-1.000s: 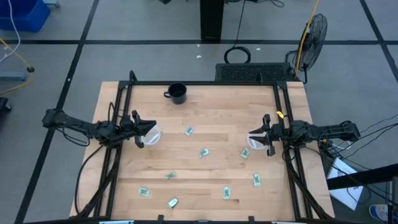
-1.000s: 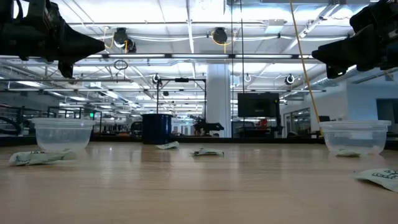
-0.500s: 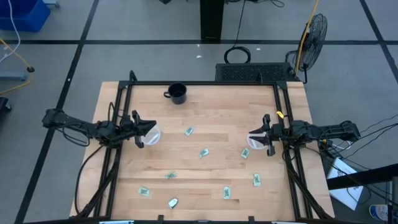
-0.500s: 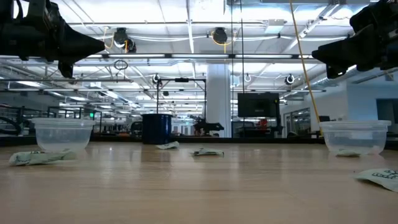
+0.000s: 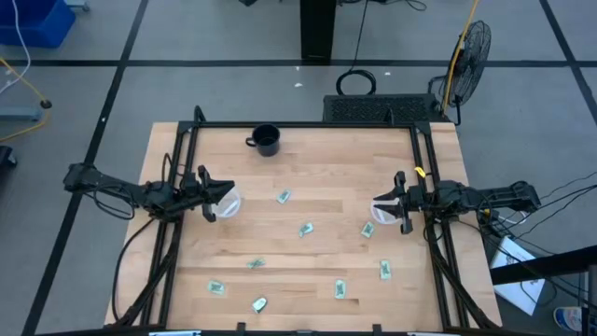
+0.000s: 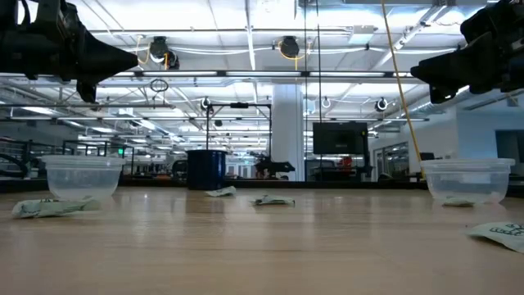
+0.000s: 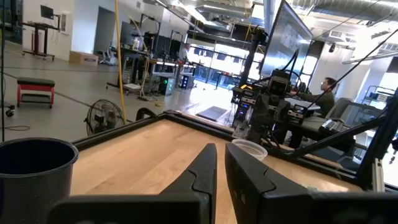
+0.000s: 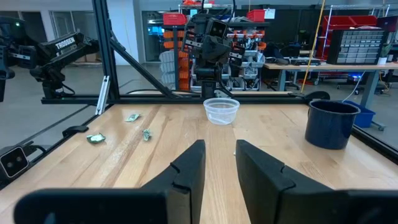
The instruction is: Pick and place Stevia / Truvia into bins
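Packets (image 5: 305, 229) scattered loose across the table (image 5: 317, 168), none picked yet, left gripper (image 5: 216, 198) over its bin (image 5: 228, 202), fingers slightly parted and empty, right gripper (image 5: 384, 208) likewise above its bin (image 5: 382, 213), next reaching down for a packet

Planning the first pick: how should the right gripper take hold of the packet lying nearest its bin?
That packet lies flat on the table, just beside the right bin, so nothing stands up to grab. The right gripper should probably come straight down and pinch across the packet's short width, fingers clear of the bin's wall.
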